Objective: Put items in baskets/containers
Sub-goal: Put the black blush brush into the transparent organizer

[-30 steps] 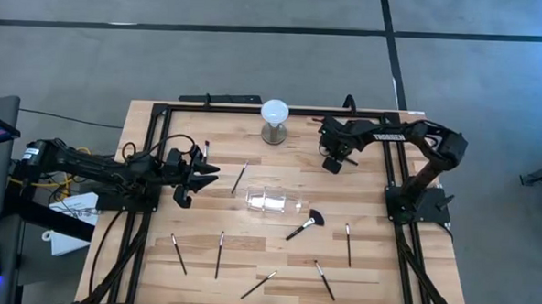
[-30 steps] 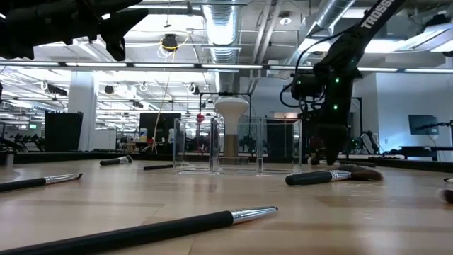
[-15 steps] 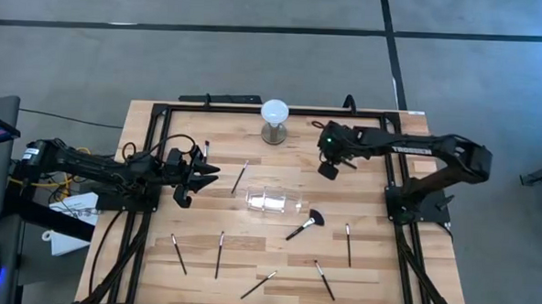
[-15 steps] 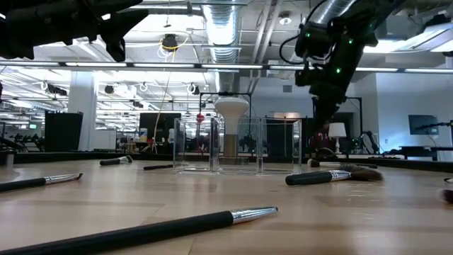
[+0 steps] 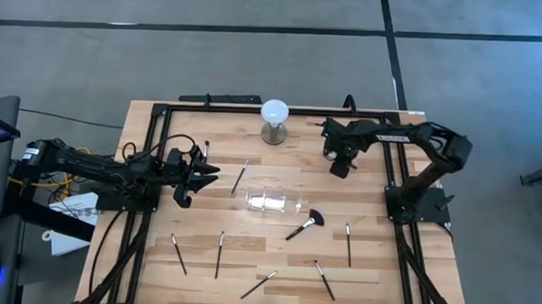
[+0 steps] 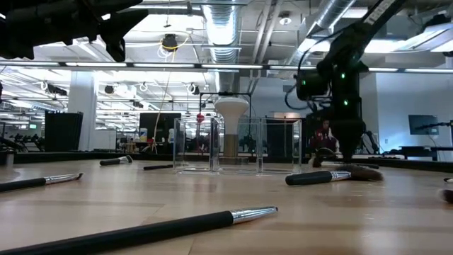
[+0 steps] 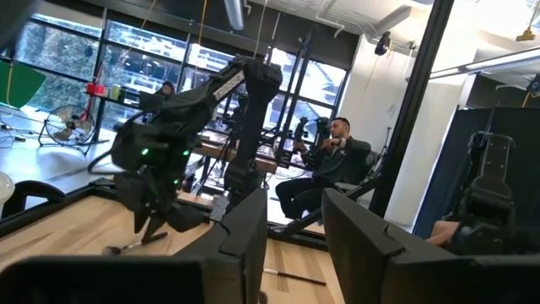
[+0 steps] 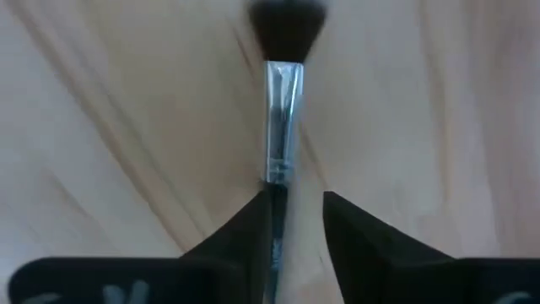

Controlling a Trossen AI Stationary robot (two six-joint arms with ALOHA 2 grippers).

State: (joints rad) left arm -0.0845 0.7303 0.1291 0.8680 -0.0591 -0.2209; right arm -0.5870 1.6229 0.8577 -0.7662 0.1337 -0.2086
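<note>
My right gripper (image 5: pixel 340 166) points down at the table's far right, low over the wood, and is open. A brush with a silver ferrule (image 8: pixel 283 101) and dark head lies flat beneath it. Its thin handle runs between the fingers (image 8: pixel 295 203). The clear holder (image 5: pixel 273 202) stands at mid-table, and a fan-headed brush (image 5: pixel 306 223) lies just beyond its near right corner. Several slim brushes lie along the near side (image 5: pixel 219 253), and one (image 5: pixel 240 176) lies left of the holder. My left gripper (image 5: pixel 206 170) waits open at the left, raised, holding nothing. My right gripper stands astride the brush's handle from above, fingers pointing down. The handle (image 8: pixel 275 211) runs close along the inner edge of one finger (image 8: pixel 253 232); I cannot tell whether they touch. The brush lies flat on the table.
A white globe on a metal base (image 5: pixel 274 115) stands at the far middle, left of my right gripper. A black frame (image 5: pixel 162 120) rims the table. Bare wood lies between the holder and my right gripper. A seated person (image 7: pixel 333 160) shows in the room beyond.
My right gripper rose off the table and shifted toward the left, then came down again low over the wood, ending slightly nearer the table's right edge than a second ago. The brushes and the holder have stayed in place.
</note>
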